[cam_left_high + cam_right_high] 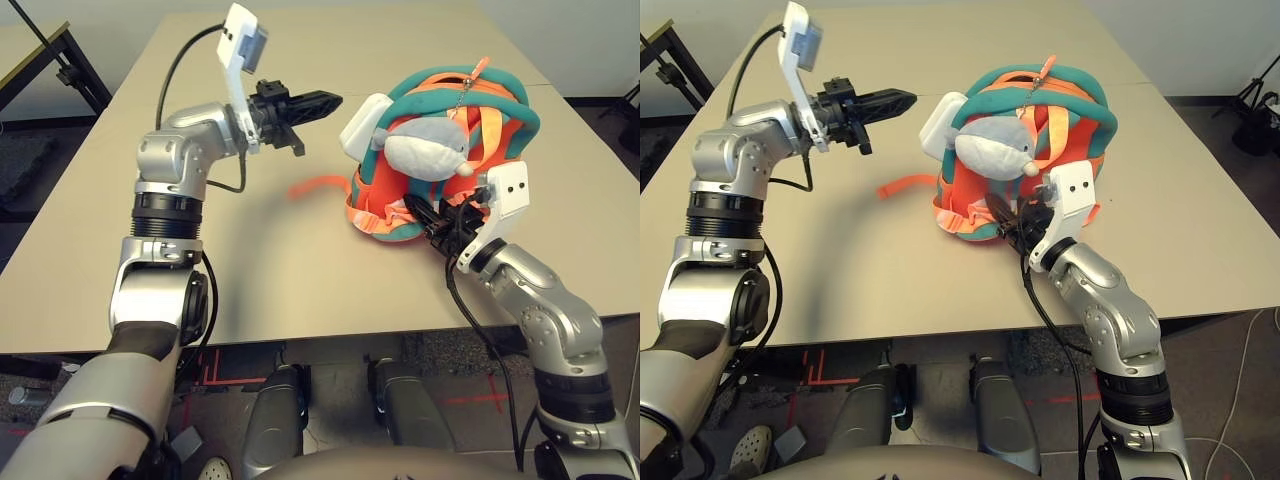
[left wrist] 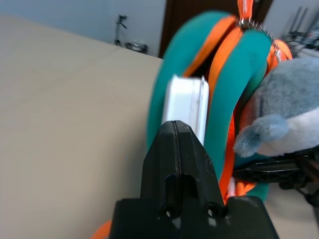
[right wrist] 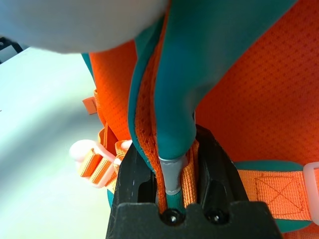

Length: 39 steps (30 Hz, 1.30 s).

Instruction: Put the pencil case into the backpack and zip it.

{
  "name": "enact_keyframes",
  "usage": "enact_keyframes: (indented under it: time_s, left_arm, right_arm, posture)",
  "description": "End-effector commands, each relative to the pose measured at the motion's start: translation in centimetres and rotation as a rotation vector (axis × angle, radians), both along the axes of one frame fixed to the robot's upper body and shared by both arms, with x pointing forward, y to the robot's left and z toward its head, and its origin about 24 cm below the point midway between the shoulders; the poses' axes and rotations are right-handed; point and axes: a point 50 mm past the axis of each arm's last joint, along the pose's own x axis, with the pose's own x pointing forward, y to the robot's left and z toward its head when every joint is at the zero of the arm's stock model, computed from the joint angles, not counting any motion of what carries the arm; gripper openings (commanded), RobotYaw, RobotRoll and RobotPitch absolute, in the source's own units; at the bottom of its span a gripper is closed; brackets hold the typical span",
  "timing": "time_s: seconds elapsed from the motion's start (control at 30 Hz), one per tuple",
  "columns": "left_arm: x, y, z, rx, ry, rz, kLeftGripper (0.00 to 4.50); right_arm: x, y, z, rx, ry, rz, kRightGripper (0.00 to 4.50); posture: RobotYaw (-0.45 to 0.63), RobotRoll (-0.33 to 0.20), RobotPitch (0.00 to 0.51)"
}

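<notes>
White pencil case (image 1: 362,125) (half inside) backpack (image 1: 500,110).

A: Left wrist view. The left gripper (image 2: 175,130) has its two black fingers pressed flat together, nothing between them.

B: Beyond the tips?

A: The pencil case (image 2: 187,107), white, standing on edge, wedged into the teal-trimmed opening of the backpack (image 2: 249,74). Part of it still sticks out.

B: Contact?

A: Cannot tell; the tips sit just in front of it.

B: Else?

A: Grey plush toy (image 2: 284,119) hangs beside the trim; tan table (image 2: 65,99) alongside.
</notes>
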Motion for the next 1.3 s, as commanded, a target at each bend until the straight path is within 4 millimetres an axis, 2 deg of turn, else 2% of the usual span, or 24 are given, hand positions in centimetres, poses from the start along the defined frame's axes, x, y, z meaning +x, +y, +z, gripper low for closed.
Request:
enact_keyframes:
  time_s: [0.03, 0.17, 0.3, 0.47, 0.67, 0.73, 0.8, 0.93, 1.1, 1.3]
  left_arm:
    - [0.8, -1.5, -0.5, 0.043, 0.004, 0.004, 0.0]
    - [1.1, -4.8, -2.0, 0.081, 0.051, -0.053, 0.0]
    - [0.8, -5.9, -2.8, 0.107, 0.047, -0.103, 0.0]
    - [0.7, -4.4, -2.5, 0.078, 0.023, -0.088, 0.0]
    - [0.1, -0.9, -0.3, -0.021, -0.033, 0.032, 0.0]
    - [-0.7, 0.0, 0.2, -0.036, -0.048, 0.041, 0.37]
    - [-1.5, 1.0, 0.7, -0.036, -0.058, 0.042, 0.96]
    - [-3.1, 2.7, 2.1, -0.023, -0.08, 0.052, 2.45]
    - [-5.3, 2.7, 3.5, 0.01, -0.096, -0.023, 4.43]
    - [-6.8, 0.7, 3.9, 0.052, -0.108, -0.123, 4.5]
  right_arm:
    - [0.3, -0.1, -1.3, -0.013, 0.069, 0.003, 0.85]
    - [0.6, -0.2, -1.1, -0.019, 0.061, 0.01, 0.85]
    - [0.5, 0.2, -1.1, -0.015, 0.059, 0.018, 0.85]
    - [0.4, 0.4, -1.3, -0.01, 0.061, 0.018, 0.85]
    - [0.4, 0.6, -1.4, -0.008, 0.062, 0.025, 0.85]
    - [0.4, 0.6, -1.4, -0.008, 0.063, 0.028, 0.85]
    - [0.4, 0.6, -1.5, -0.009, 0.064, 0.031, 0.85]
    - [0.5, 0.6, -1.6, -0.011, 0.067, 0.038, 0.85]
    - [0.6, 0.7, -1.7, -0.014, 0.068, 0.048, 0.85]
    - [0.9, 0.9, -1.7, -0.014, 0.066, 0.056, 0.85]
  posture:
    - [-0.14, 0.0, 0.138]
    - [-0.14, 0.0, 0.136]
    - [-0.14, 0.0, 0.133]
    - [-0.14, 0.0, 0.13]
    - [-0.14, 0.0, 0.127]
    - [-0.13, 0.0, 0.127]
    - [-0.12, 0.0, 0.126]
    - [-0.11, 0.0, 0.122]
    - [-0.1, 0.0, 0.121]
    - [-0.09, 0.0, 0.118]
